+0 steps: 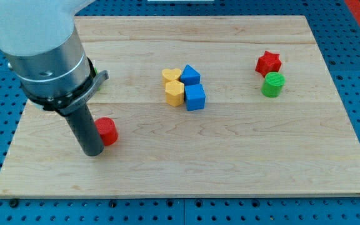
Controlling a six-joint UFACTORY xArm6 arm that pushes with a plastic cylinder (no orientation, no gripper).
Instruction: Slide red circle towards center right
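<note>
Item: red plastic circle block (107,130) lay on the wooden table (242,156), well left of the yellow-blue block cluster (184,87), my tip (94,152) touching its left; no claw fitted, nothing held; off-centre pushing risked it slipping aside.

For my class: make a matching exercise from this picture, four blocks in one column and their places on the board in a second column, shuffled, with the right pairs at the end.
Column one:
1. red circle
2. red star
3. green cylinder
4. blue cube

Column two:
A. in the middle cluster, beside a yellow block
B. at the view's left, right beside my tip
C. nearest the view's top right
D. just below the red star

Pairs: 1-B, 2-C, 3-D, 4-A
</note>
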